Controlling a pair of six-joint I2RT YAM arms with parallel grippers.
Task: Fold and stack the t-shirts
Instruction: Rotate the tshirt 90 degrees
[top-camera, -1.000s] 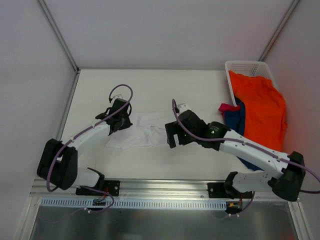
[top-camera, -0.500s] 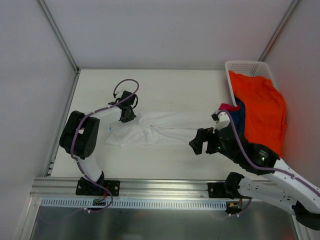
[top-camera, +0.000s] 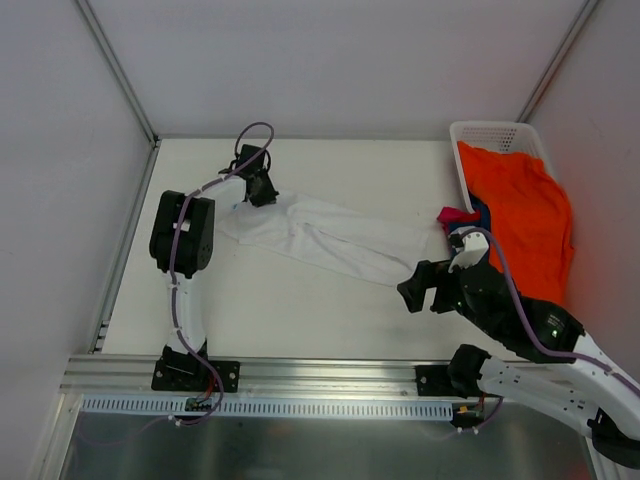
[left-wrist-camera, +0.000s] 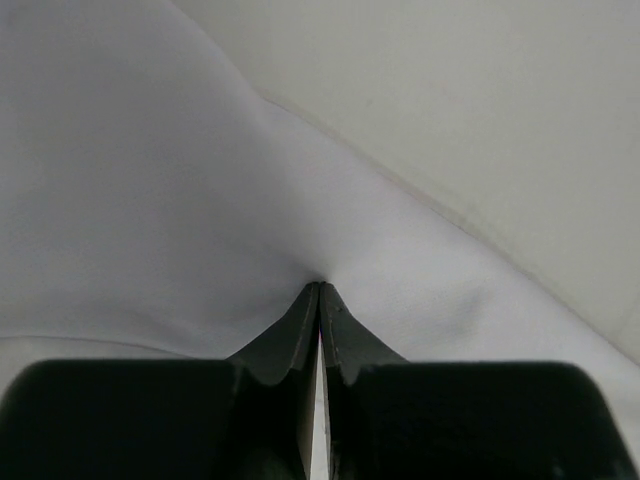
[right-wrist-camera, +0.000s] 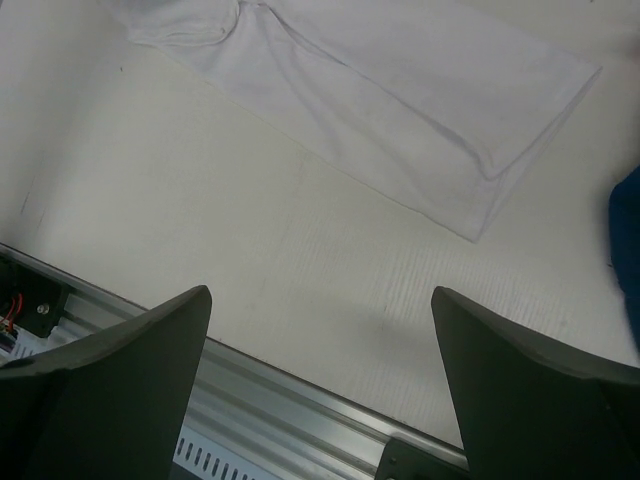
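White t-shirt (top-camera: 330, 238): soft, light, limp. One end is pinched by the clenched left claw (left-wrist-camera: 319, 292). The right claw (right-wrist-camera: 320, 295) is seen released, empty. A corner of the free end is judged the best hold.

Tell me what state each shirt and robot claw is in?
white shirt: stretched long on the table, one end pinched.
orange shirt: crumpled, spilling from the basket.
navy shirt: bunched, partly covered.
magenta shirt: bunched, mostly hidden.
left claw: shut on the white shirt.
right claw: open, empty.
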